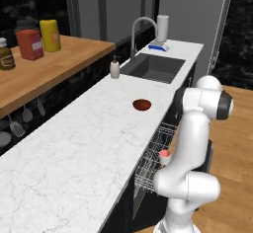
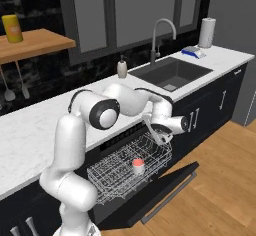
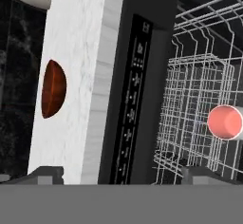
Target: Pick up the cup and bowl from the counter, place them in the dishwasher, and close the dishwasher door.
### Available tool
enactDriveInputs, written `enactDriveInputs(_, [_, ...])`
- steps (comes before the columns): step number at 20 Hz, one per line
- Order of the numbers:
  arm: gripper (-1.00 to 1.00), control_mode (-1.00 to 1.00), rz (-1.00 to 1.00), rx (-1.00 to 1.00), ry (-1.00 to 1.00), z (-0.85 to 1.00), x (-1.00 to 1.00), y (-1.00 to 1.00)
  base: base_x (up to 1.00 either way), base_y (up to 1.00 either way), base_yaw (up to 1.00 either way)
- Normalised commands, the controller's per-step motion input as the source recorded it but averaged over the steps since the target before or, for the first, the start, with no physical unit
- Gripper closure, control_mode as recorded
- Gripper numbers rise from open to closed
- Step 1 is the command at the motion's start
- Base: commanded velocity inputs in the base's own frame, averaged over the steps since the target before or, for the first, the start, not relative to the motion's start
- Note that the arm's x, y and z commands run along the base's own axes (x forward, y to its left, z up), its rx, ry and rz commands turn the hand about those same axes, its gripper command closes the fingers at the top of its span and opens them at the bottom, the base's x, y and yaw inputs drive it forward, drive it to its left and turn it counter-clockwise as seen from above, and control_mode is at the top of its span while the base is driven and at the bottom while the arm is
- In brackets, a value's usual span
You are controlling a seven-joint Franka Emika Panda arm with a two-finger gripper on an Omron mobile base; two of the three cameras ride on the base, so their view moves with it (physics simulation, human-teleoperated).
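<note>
The white marble table (image 1: pixel 74 143) runs from the lower left of the left base view toward the sink (image 1: pixel 153 66) at upper centre. Below its edge the dishwasher (image 2: pixel 117 145) stands open, its door (image 2: pixel 165 190) tilted partway down at the lower centre of the right base view and the wire rack (image 2: pixel 120 172) pulled out over it. The bowl (image 1: pixel 142 104) sits on the table at the centre of the left base view. The cup (image 2: pixel 137 166) stands in the rack. The hand (image 2: pixel 161 136) hangs above the rack's right end, empty, fingers set wide in the hand view.
</note>
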Motion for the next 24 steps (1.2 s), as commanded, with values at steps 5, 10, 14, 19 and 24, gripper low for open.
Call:
enactDriveInputs(5, [-1.00, -1.00, 0.00, -0.05, 0.00, 0.86, 0.00, 0.89, 0.00, 0.00, 0.00])
enactDriveInputs(10, [-1.00, -1.00, -0.02, -0.16, 0.01, 0.24, 0.08, 1.00, 0.00, 0.00, 0.00])
enactDriveInputs(14, [-1.00, -1.00, -0.10, -0.20, 0.07, 0.00, 0.44, 0.88, 0.00, 0.00, 0.00])
enactDriveInputs(19, [-1.00, -1.00, -0.13, -0.16, 0.13, -0.02, 0.66, 0.53, 0.00, 0.00, 0.00])
enactDriveInputs(24, [-1.00, -1.00, -0.14, -0.08, 0.18, -0.13, 0.69, 0.10, 0.00, 0.00, 0.00])
